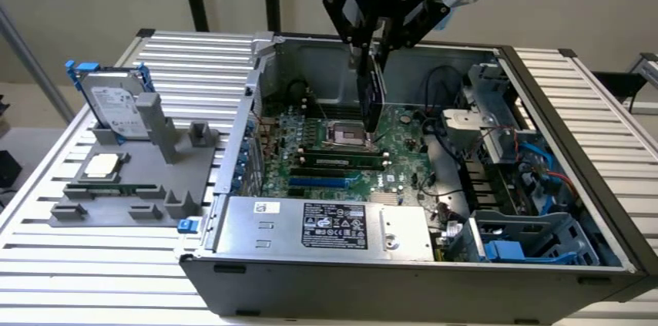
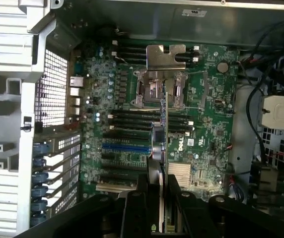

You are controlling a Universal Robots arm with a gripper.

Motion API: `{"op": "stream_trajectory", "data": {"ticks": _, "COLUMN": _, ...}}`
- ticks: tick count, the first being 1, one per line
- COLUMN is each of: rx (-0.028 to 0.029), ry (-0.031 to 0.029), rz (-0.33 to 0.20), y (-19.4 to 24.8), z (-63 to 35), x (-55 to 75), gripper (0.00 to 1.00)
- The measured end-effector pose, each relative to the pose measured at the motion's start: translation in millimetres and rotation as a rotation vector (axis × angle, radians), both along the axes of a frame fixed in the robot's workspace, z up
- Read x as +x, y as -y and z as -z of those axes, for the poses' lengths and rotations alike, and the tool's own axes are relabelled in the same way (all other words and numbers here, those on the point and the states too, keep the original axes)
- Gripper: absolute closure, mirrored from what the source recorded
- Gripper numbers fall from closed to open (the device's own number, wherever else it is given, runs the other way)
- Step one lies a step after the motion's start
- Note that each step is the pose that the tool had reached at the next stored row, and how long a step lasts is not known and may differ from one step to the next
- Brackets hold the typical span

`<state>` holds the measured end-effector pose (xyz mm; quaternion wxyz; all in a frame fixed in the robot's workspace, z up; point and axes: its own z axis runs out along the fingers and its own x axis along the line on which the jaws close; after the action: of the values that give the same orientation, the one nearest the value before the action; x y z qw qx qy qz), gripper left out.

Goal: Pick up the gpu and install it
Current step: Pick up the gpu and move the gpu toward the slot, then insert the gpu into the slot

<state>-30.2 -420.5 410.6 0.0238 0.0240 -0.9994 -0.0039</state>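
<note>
While upright above the green motherboard, the thin flat gpu was clamped between the black gripper's fingers.

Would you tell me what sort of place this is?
Probably a robotics lab for computer assembly: an open computer case on a slatted metal table, a hard drive in a grey stand, and the gripper holding the gpu above its motherboard.

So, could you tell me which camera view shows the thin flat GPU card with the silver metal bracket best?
The exterior view: the thin flat GPU card hangs upright from the black gripper, its dark face showing above the green motherboard. The wrist view sees it edge-on, with its silver bracket facing the camera.
</note>
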Motion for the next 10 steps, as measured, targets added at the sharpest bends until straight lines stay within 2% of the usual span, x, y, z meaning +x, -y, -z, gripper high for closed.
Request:
{"op": "stream_trajectory", "data": {"ticks": 1, "rx": -0.0002, "ry": -0.0015, "rz": 0.000, "y": 0.0, "z": 0.0, "x": 0.2, "gripper": 0.73}}
{"op": "stream_trajectory", "data": {"ticks": 10, "rx": -0.0001, "ry": -0.0014, "rz": 0.000, "y": 0.0, "z": 0.0, "x": 0.2, "gripper": 0.73}}
